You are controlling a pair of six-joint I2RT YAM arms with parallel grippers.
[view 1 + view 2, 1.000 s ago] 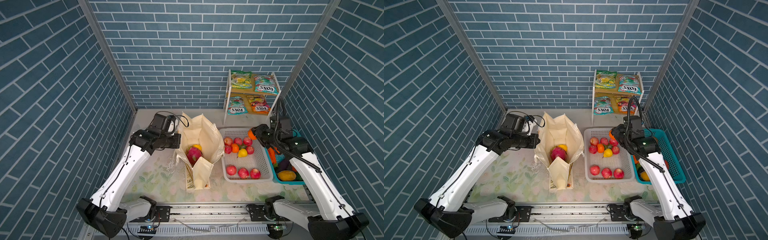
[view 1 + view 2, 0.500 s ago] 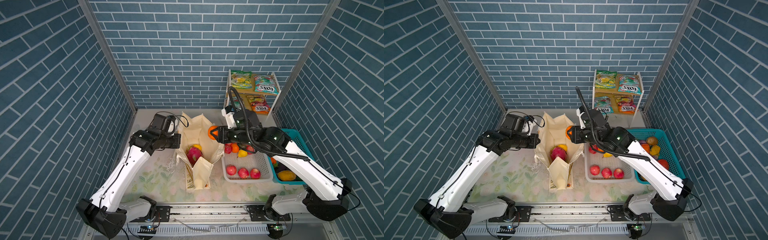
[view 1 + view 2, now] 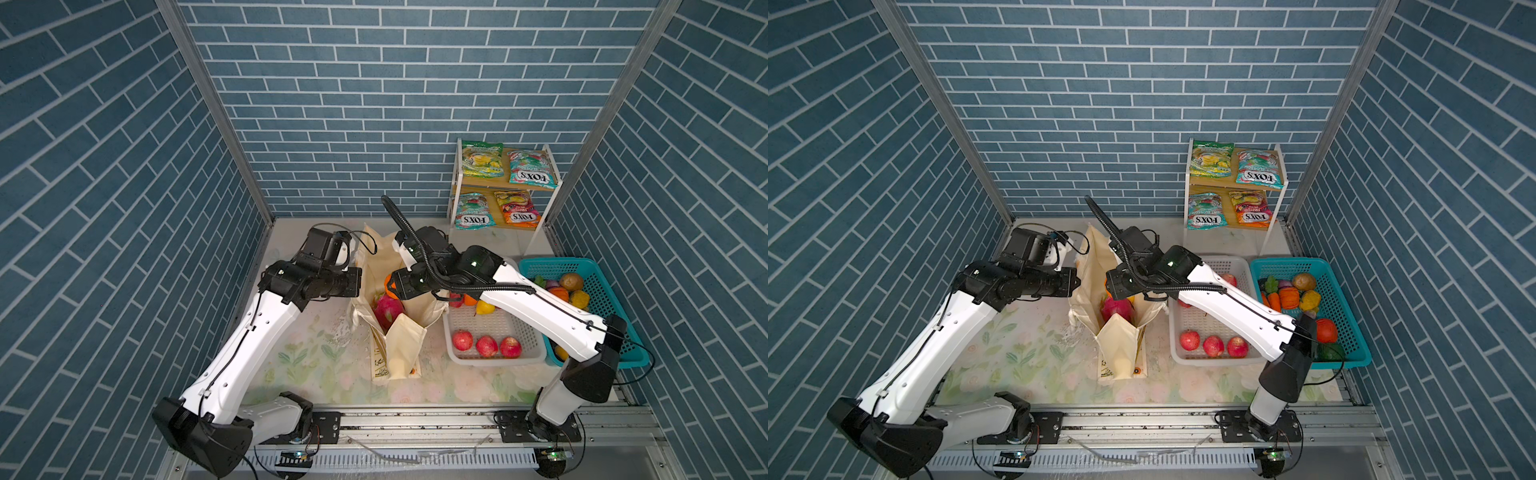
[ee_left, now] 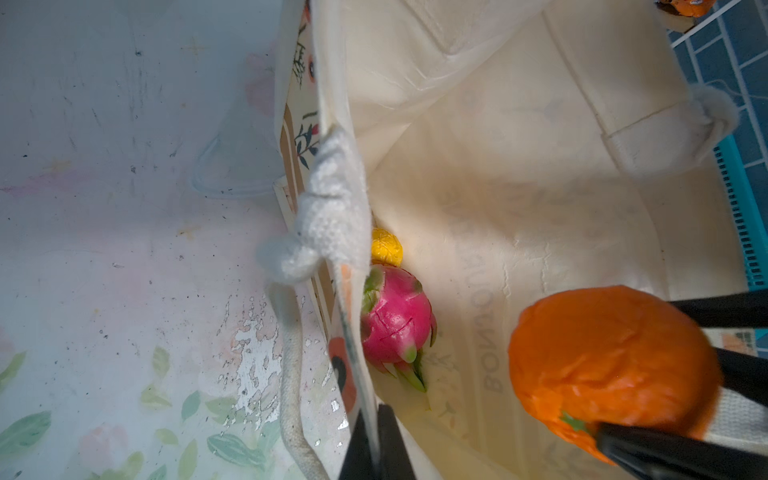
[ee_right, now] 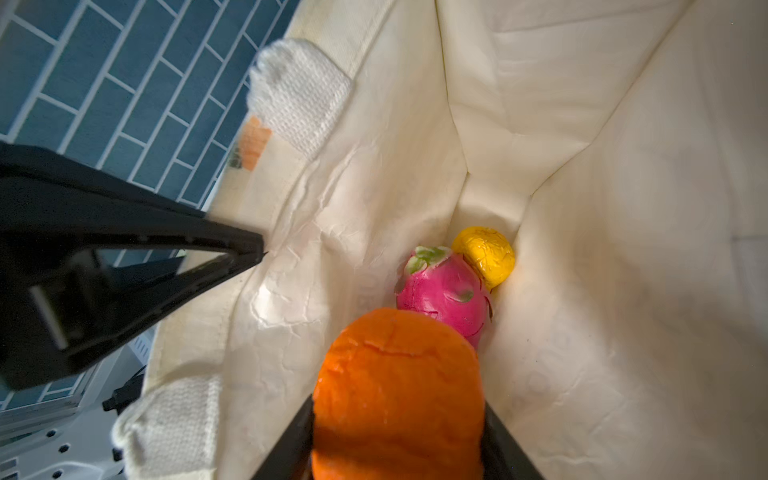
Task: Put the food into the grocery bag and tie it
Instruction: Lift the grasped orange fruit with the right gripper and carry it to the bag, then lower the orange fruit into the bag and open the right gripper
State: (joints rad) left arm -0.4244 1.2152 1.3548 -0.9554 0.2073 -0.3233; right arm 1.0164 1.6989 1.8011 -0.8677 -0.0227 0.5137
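The cream floral grocery bag [image 3: 405,349] [image 3: 1121,349] stands open in mid-table. My left gripper [image 4: 376,409] [image 3: 358,282] is shut on its left rim [image 4: 332,104], beside a strap handle [image 4: 332,199]. At the bag's bottom lie a pink dragon fruit [image 5: 444,299] [image 4: 395,320] and a yellow fruit [image 5: 486,255] [image 4: 386,247]. My right gripper [image 5: 397,407] [image 3: 392,286] hangs over the bag's mouth, shut on an orange [image 5: 399,386] [image 4: 611,357] above the dragon fruit.
Right of the bag is a white basket [image 3: 498,359] with three red apples [image 3: 486,345] and more fruit under my right arm. A teal basket [image 3: 598,274] of vegetables lies further right. A small shelf [image 3: 505,187] at the back holds several FOX'S packets.
My right arm has swung left from the baskets, carrying the orange to above the bag's opening. The left arm has kept its hold on the rim without moving.
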